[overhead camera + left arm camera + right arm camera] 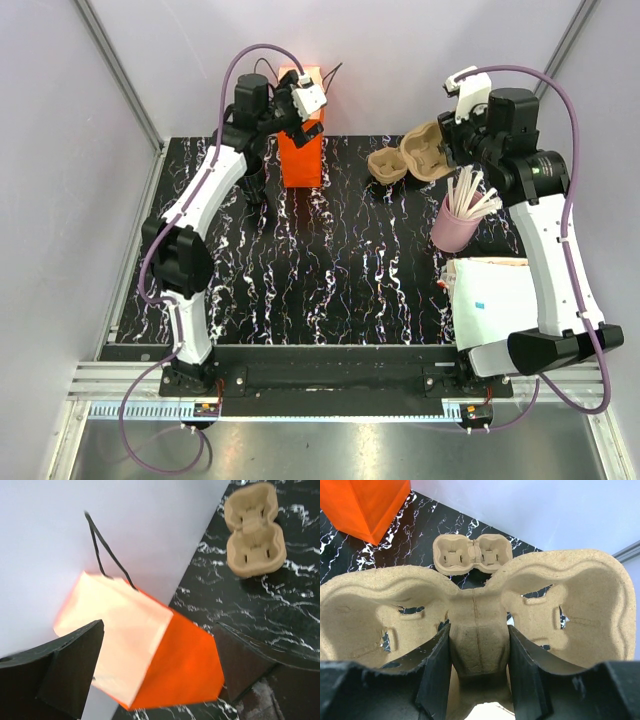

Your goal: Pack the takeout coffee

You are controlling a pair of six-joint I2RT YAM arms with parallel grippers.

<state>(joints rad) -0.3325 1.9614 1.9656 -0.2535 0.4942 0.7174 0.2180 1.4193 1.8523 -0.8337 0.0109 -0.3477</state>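
Tray (pixel 570 595) gripped; coffee cup (pixel 254 183) beside bag (pixel 300 152).
I see the right gripper (pixel 479 650) pinching the tray by its ridge, left gripper (pixel 160 642) spread by the bag, pink cup (pixel 452 228) holding sticks (pixel 474 196).

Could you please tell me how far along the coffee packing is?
Nothing looks packed yet. In hand: the right claw grips a cardboard cup tray by its middle ridge; the left claw is open around the orange bag. Left: the black cup, seemingly beside the bag, needs packing.
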